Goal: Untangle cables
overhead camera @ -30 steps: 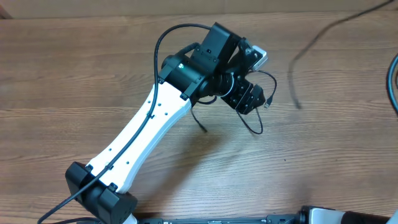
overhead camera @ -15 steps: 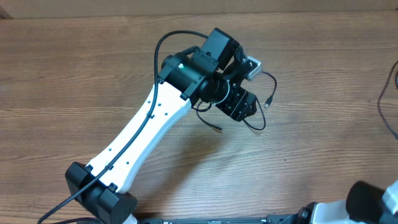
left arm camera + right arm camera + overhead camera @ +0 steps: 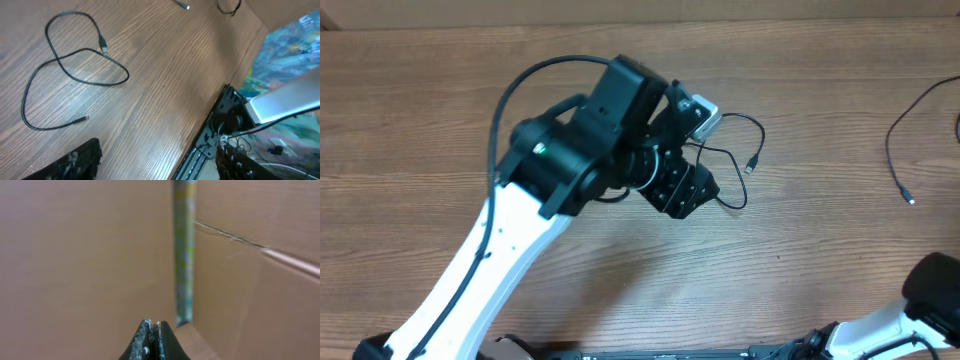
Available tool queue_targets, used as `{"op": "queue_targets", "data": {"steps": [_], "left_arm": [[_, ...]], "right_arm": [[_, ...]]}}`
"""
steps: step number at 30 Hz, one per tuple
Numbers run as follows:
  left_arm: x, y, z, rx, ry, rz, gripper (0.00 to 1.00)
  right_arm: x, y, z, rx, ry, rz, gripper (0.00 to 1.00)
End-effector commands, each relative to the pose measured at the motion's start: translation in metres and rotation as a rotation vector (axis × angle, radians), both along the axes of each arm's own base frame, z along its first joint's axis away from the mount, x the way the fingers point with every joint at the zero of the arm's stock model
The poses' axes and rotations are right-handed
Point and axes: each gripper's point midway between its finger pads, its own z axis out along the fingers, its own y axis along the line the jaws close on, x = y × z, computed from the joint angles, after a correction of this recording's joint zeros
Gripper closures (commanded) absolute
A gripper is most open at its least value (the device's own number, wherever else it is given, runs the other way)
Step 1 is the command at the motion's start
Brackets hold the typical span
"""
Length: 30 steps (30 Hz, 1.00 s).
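At the table point(image 3: 820, 250) middle, your left gripper point(image 3: 685, 195), mostly open, hovered beside the looped cable point(image 3: 750, 166), second cable point(image 3: 889, 150) well apart by the right edge, right gripper point(image 3: 154, 339) pinched empty: cables looked separated, so next you likely needed only that loop straightened.

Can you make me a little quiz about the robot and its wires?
1. True or false: the right gripper is shut.
2. The looped cable in the left wrist view lies: A) loose on the wooden table; B) between two fingers; C) inside a box.
3. Which arm reaches over the middle of the table in the overhead view?

Key: 1 true; 2 A; 3 left.
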Motion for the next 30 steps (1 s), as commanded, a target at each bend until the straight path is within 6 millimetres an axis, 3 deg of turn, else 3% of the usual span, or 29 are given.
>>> {"op": "queue_targets", "data": {"steps": [1, 8, 9, 10, 11, 12, 17, 21, 30], "left_arm": [[-0.001, 0.005, 0.007, -0.011, 0.002, 0.035, 0.26], [-0.001, 0.005, 0.007, -0.015, 0.02, 0.052, 0.26], [-0.001, 0.005, 0.007, -0.015, 0.02, 0.052, 0.26], [-0.001, 0.004, 0.007, -0.015, 0.02, 0.051, 0.25], [-0.001, 0.004, 0.007, -0.016, 0.02, 0.05, 0.25], [-0.002, 0.004, 0.007, -0.015, 0.02, 0.049, 0.25], [-0.004, 0.002, 0.008, -0.016, 0.019, 0.042, 0.25], [-0.008, 0.004, 0.015, -0.028, 0.007, 0.037, 0.26], [-0.019, 0.028, 0.053, -0.069, -0.107, 0.105, 0.21]], "right_arm": [[-0.013, -0.026, 0.001, -0.013, -0.004, -0.049, 0.96], [-0.048, -0.087, -0.036, 0.159, 0.008, -0.218, 0.96], [-0.052, -0.092, -0.04, 0.185, 0.006, -0.239, 0.93], [-0.055, -0.094, -0.044, 0.209, 0.006, -0.249, 0.68], [-0.056, -0.095, -0.046, 0.219, 0.011, -0.251, 0.28], [-0.057, -0.095, -0.048, 0.223, 0.015, -0.252, 0.0], [-0.05, -0.086, -0.052, 0.239, 0.029, -0.221, 0.0], [-0.036, -0.063, -0.048, 0.258, 0.02, -0.1, 0.0], [0.009, 0.056, -0.029, 0.337, -0.009, 0.452, 0.0]]}}
